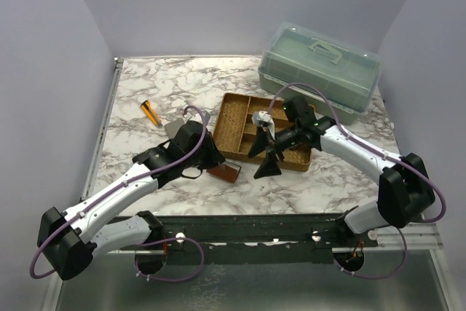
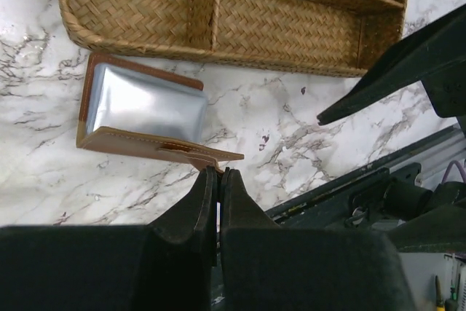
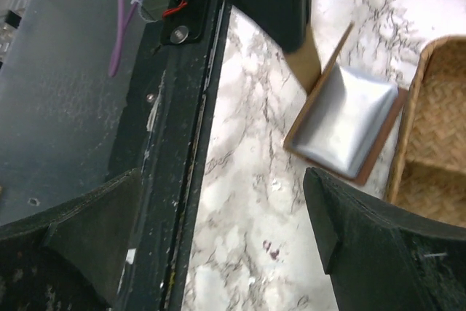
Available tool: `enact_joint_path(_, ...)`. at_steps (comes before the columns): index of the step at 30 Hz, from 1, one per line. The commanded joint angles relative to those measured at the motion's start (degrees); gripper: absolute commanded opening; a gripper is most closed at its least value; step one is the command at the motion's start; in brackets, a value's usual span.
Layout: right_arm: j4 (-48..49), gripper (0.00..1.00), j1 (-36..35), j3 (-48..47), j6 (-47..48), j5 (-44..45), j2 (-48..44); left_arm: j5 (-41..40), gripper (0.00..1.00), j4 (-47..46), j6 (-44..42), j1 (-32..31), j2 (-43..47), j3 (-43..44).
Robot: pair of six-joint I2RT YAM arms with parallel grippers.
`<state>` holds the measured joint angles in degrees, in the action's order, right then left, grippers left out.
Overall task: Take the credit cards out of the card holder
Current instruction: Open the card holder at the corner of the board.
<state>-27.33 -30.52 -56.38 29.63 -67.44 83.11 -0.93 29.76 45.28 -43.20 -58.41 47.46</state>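
The card holder (image 1: 226,172) lies on the marble just in front of the woven tray, its brown leather edged around a silvery light-blue face (image 2: 142,111). My left gripper (image 2: 218,172) is shut, its tips pinching the tan edge flap of the card holder. My right gripper (image 1: 263,158) is open and empty, held above the marble just right of the card holder (image 3: 348,121); its fingers (image 3: 342,223) stand wide apart. No credit cards show; they are hidden or out of view.
A woven partitioned tray (image 1: 237,132) stands empty. A green lidded plastic case (image 1: 320,67) stands at the back right. An orange and black tool (image 1: 151,113) and a grey flat item (image 1: 175,129) lie at the left. A black rail (image 1: 255,227) runs along the near edge.
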Motion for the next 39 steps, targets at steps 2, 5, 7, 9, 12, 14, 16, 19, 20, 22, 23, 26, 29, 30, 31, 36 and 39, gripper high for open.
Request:
enact_joint_path(2, 7.2, 1.00, -4.7, -2.7, -5.3, 5.6, 4.7, 6.3, 0.00, -6.1, -1.6, -0.1, 1.0, -3.8)
enact_joint_path(5, 8.1, 1.00, -6.8, -1.5, -6.0, 4.3, 6.4, 8.7, 0.00, -6.7, -3.1, 0.0, 3.1, -5.8)
enact_joint_path(7, 9.9, 1.00, -7.8, 0.3, -7.0, 4.6, 6.6, 9.8, 0.00, -5.7, -3.8, 0.0, 4.7, -7.2)
enact_joint_path(9, 11.7, 1.00, -8.0, 1.7, -8.1, 4.5, 6.6, 9.2, 0.00, -2.7, -2.3, 0.0, 6.4, -8.6)
enact_joint_path(12, 12.3, 1.00, -8.0, 2.4, -7.9, 5.0, 6.3, 7.8, 0.00, 3.4, 3.0, 0.0, 7.9, -11.1)
enact_joint_path(14, 12.6, 1.00, -8.1, 2.3, -7.6, 5.2, 6.7, 8.9, 0.00, 5.9, 8.7, 0.0, 8.5, -13.2)
enact_joint_path(16, 12.6, 0.99, -8.5, 1.9, -7.2, 5.8, 7.7, 11.3, 0.00, 6.6, 13.5, 0.0, 10.0, -15.5)
enact_joint_path(19, 11.6, 0.97, -10.0, 0.6, -6.3, 7.5, 9.4, 12.9, 0.00, 7.2, 19.7, 0.0, 12.1, -18.4)
enact_joint_path(20, 11.5, 0.97, -10.9, 0.4, -5.9, 8.1, 9.7, 13.0, 0.00, 7.7, 20.5, 0.0, 12.6, -18.7)
enact_joint_path(22, 11.6, 0.97, -12.4, 0.1, -5.5, 10.2, 10.2, 12.3, 0.00, 9.9, 21.9, 0.0, 13.1, -18.9)
enact_joint_path(23, 11.8, 0.97, -12.8, -0.1, -5.7, 11.3, 10.4, 12.3, 0.00, 10.9, 21.9, 0.0, 13.0, -18.9)
enact_joint_path(26, 12.9, 0.97, -13.1, -1.2, -7.4, 15.2, 11.0, 11.7, 0.00, 14.4, 22.4, 0.0, 11.3, -18.5)
enact_joint_path(29, 13.9, 0.93, -13.2, -2.7, -9.4, 19.8, 12.2, 9.8, 0.00, 17.2, 22.0, 0.0, 8.1, -17.3)
enact_joint_path(30, 13.7, 0.91, -13.3, -3.6, -9.7, 20.9, 13.0, 9.6, 0.00, 17.3, 21.6, 0.0, 7.3, -17.2)
enact_joint_path(31, 13.3, 0.89, -13.6, -4.5, -9.8, 22.0, 13.7, 9.4, 0.00, 17.3, 21.3, 0.0, 6.6, -17.1)
enact_joint_path(36, 11.7, 0.84, -14.6, -7.8, -11.5, 25.6, 17.4, 8.1, 0.00, 17.4, 20.8, 0.0, 6.5, -17.1)
enact_joint_path(39, 11.4, 0.79, -15.1, -8.2, -12.4, 25.8, 19.2, 7.7, 0.00, 17.4, 21.3, 0.0, 7.2, -17.8)
